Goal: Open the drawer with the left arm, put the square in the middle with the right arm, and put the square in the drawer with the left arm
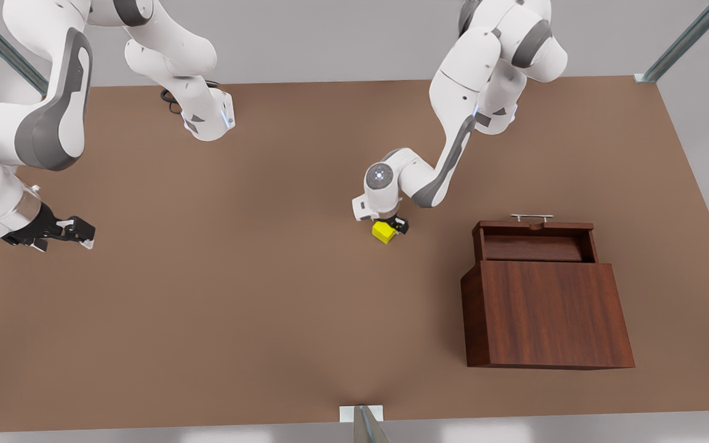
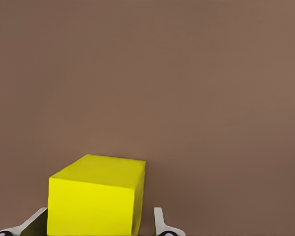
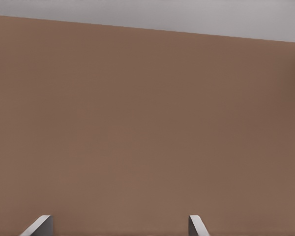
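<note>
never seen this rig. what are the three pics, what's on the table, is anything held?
Two white jointed robot arms work over a plain brown tabletop in a simulator.

The front view looks down from off the arms. The other two pictures come from cameras on each arm's wrist.

On the table stands a dark reddish-brown wooden cabinet; its shallow drawer with a silver bar handle is pulled open.

The left gripper, mid-table, has its jaws around the small yellow cube, which appears to rest on the table; a firm grip cannot be confirmed.

The right gripper waits at the front view's left, jaws open, holding nothing.
</note>
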